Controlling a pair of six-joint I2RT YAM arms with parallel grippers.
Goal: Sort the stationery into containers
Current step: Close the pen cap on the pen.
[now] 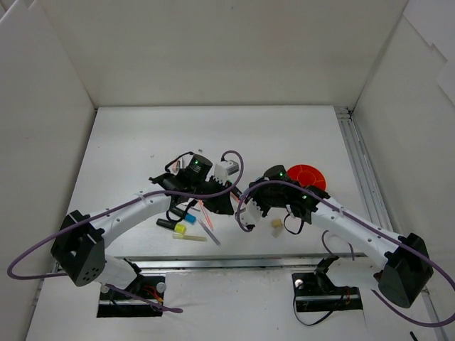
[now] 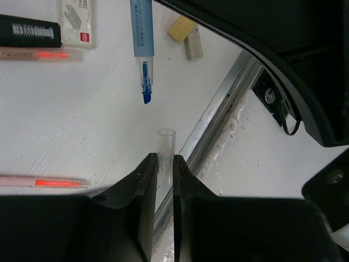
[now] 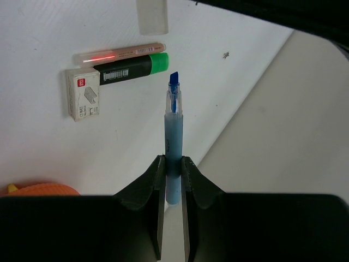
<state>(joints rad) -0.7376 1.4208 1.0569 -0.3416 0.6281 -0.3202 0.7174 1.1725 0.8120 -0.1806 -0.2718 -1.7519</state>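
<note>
My right gripper is shut on a light blue highlighter pen, whose bare blue chisel tip points away from it. My left gripper is shut on a clear cap, held above the table. In the left wrist view the blue pen points tip-first toward the cap, a short gap apart. From above, both grippers meet over the table's middle, left and right. The orange-red pot stands just behind the right arm.
Lying on the table are two pink pens, a green-tipped black highlighter, a white box of staples, a beige eraser and a yellow-tipped highlighter. A metal rail runs along the near table edge.
</note>
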